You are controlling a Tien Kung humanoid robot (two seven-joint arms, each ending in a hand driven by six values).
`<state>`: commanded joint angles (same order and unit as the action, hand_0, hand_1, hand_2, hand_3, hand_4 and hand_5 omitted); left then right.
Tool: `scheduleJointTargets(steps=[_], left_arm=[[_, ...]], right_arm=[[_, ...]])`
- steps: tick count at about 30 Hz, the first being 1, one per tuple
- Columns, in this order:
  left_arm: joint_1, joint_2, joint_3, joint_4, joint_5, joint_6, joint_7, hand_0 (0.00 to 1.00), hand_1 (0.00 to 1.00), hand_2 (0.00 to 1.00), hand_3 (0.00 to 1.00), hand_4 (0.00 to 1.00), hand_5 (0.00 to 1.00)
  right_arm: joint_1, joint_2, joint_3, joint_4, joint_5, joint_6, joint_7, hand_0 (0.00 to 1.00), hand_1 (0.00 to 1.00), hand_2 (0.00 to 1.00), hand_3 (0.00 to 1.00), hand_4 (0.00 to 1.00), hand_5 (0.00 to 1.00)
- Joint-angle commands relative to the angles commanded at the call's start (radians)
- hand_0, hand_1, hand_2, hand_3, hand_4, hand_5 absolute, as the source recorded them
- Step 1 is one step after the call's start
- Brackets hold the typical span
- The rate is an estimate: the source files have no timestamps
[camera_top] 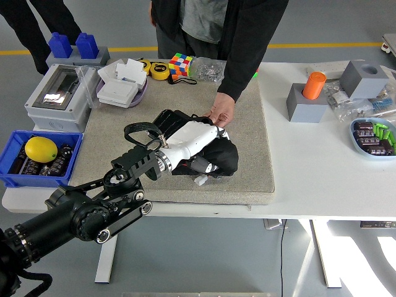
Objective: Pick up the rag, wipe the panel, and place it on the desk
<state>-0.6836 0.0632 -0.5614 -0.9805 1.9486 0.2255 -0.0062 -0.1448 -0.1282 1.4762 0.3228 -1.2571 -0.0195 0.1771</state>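
The black rag [224, 156] lies bunched over the dark panel [176, 120], whose long axis runs from upper left to lower right on the grey mat [247, 130]. The left hand [198, 148] grips the rag, pressing it down. A person's hand [221, 113] steadies the panel's far edge. The white table [322, 167] carries a Rubik's cube [180, 64] and a blue bin [12, 170].
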Motion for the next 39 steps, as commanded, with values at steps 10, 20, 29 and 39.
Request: scheduleJointTargets(steps=[10, 20, 29, 39], left_arm=[[-0.002, 0.008, -0.086, 0.075, 0.031, 0.005, -0.008, 0.239, 0.320, 0.460, 0.554, 0.745, 0.002], [-0.003, 0.022, -0.225, 0.148, 0.060, 0.016, -0.027, 0.240, 0.320, 0.460, 0.553, 0.745, 0.002], [0.005, 0.031, -0.351, 0.222, 0.085, 0.039, -0.048, 0.240, 0.319, 0.460, 0.553, 0.746, 0.002], [0.008, 0.041, -0.434, 0.252, 0.108, 0.055, -0.060, 0.239, 0.317, 0.460, 0.553, 0.746, 0.002]], right_arm=[[0.000, 0.000, -0.002, 0.001, 0.002, 0.000, 0.000, 0.591, 0.606, 0.552, 0.540, 0.937, 0.372], [-0.001, 0.001, 0.002, 0.000, 0.000, 0.000, 0.000, 0.592, 0.606, 0.552, 0.539, 0.936, 0.371], [-0.004, 0.002, 0.000, 0.000, 0.001, 0.000, 0.000, 0.592, 0.606, 0.552, 0.539, 0.936, 0.372], [-0.004, 0.003, 0.002, 0.001, 0.002, 0.000, 0.000, 0.592, 0.606, 0.552, 0.539, 0.936, 0.370]])
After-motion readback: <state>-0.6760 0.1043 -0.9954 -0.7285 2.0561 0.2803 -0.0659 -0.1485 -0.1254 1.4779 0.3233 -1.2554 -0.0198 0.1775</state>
